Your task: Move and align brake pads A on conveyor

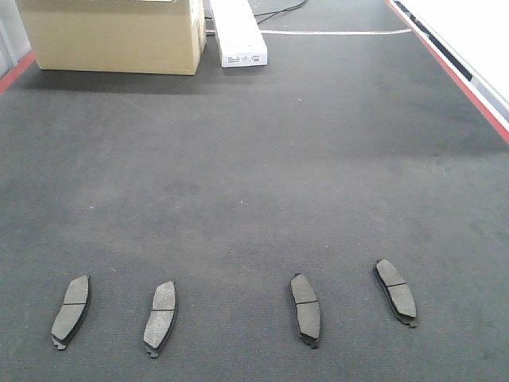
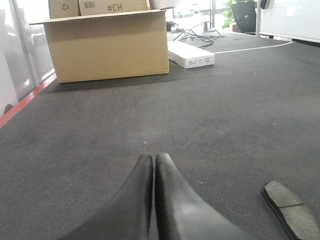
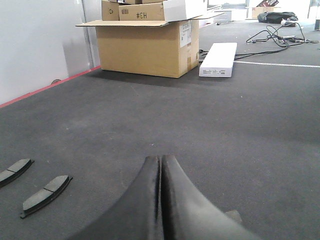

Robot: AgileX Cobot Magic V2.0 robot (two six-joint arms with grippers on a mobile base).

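Observation:
Several brake pads A lie in a rough row near the front of the dark grey conveyor [image 1: 262, 159]: two at the left [image 1: 71, 312] [image 1: 161, 318] and two at the right [image 1: 305, 310] [image 1: 395, 292]. Neither gripper shows in the front view. My left gripper [image 2: 154, 156] is shut and empty above the belt, with one pad [image 2: 292, 215] low to its right. My right gripper [image 3: 161, 157] is also shut and empty. Two pads [image 3: 13, 171] [image 3: 46, 195] lie to its left, and a corner of another pad [image 3: 232, 216] peeks out behind its right finger.
A big cardboard box [image 1: 115, 36] and a long white box [image 1: 237, 32] stand at the far end of the belt. Cables [image 2: 195, 34] lie beyond them. A red-and-white strip [image 1: 453, 68] runs along the right edge, a red strip [image 2: 22, 105] along the left.

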